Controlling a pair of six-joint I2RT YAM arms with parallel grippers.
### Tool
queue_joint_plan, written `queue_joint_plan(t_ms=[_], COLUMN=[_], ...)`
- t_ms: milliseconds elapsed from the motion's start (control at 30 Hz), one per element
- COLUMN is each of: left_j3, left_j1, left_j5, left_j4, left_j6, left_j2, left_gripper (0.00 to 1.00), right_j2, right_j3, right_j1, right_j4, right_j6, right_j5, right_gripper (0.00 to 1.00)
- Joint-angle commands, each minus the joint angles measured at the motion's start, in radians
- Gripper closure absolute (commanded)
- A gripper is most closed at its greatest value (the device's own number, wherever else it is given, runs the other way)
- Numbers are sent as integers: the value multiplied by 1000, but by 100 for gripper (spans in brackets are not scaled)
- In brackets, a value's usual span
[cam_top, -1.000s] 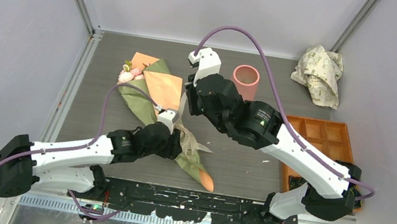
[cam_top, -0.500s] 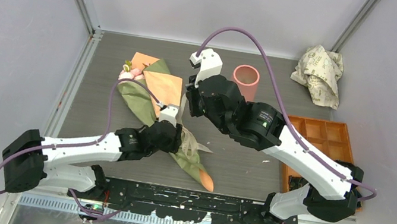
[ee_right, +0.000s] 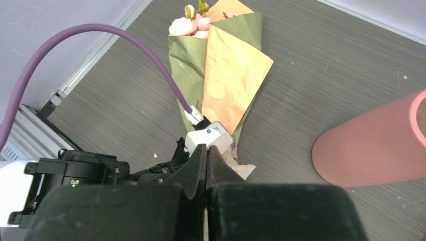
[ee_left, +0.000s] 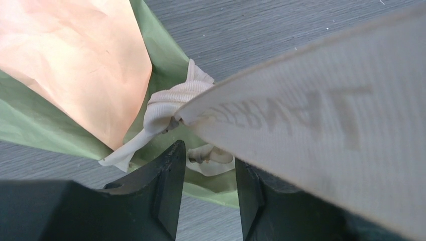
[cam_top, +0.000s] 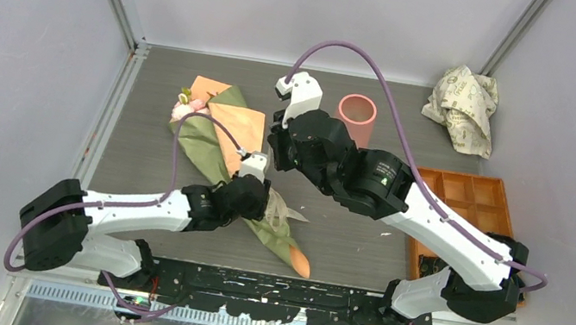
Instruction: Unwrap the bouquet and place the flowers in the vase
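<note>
— Your left arm [cam_top: 137, 208] has slid forward since a second ago, hasn't it?

— Yes. Its elbow swung in toward the middle, and your left gripper [ee_left: 208, 165] crept a bit farther along the bouquet [cam_top: 223, 139]. It sits right over the tied part now.

— Is it holding anything?

— No. It is about half open, with a gap between the fingers. A loop of the ribbon knot [ee_left: 168, 103] lies just past the tips.

— Which way does the bouquet lie?

— It lies flat on the worktop [cam_top: 138, 148]. The thin tip points near and right, and the wide end points far and left. The knot is across the thin half, so your left gripper is the closer one.

— And your right gripper [ee_right: 206, 150]?

— It is shut tight, hanging high above and past the knot. The left wrist view shows a wide ribbon tail [ee_left: 311, 115] pulled tight, going up and to the right. You can see only part of that from above. You cannot tell whether the right gripper is pinching it.

— What does the right wrist view add?

— You see the flowers [ee_right: 193, 24] poking out of the far end, still wrapped. The vase [cam_top: 356, 112] stands past the bouquet, to the right, with nothing in it.
</note>
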Motion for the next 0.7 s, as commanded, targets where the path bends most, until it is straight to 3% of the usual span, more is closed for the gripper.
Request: queue_joint_plan(t_ms=[0,233,367,500,667], left_j3=[41,50,88,138,200], left_j1=[-4,-5,-4,-5,-3], left_j5=[-53,-84,-92,-159,-281], left_j4=[94,87,-19,-240,-520], left_j6=[27,37,26,-23,-115], left_j2=[27,57,13,-121,-414], left_gripper=[59,81,94,98,98], right_j2=[-54,-66,-68,-100,-153], right_j3=[-3,-23,-31,-70,-151], right_j1=[-2,-1,-3,-28,-115], right_j4=[61,67,55,41,17], right_j6=[25,38,43,71,125], right_j5=[-15,-9,46,123,134], right_gripper=[99,99,99,99,99])
